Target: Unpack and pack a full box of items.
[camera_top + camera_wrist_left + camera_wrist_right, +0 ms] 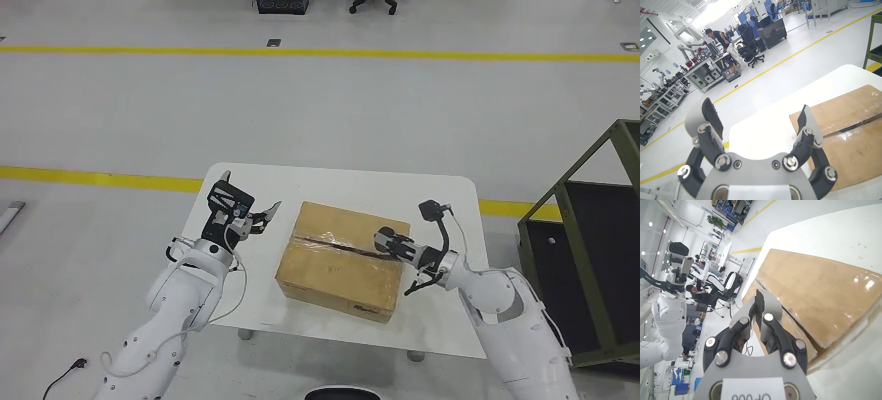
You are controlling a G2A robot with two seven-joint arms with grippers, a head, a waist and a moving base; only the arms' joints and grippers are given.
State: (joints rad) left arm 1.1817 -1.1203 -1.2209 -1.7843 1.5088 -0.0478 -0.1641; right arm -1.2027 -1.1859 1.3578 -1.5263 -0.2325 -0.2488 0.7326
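box (340,265): flaps down, contents hidden | left gripper (755,105): spread wide, empty | right gripper (757,298): pinched together, over box

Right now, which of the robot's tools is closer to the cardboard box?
The right. The right tool is shut over the top of the cardboard box, by its taped seam. The left tool hangs open off the box's other end, above the table.

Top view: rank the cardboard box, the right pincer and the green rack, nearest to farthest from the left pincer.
1. cardboard box, mid-table, right beside the left pincer.
2. right pincer, at the box's far side.
3. green rack, off the table, beyond the right arm.
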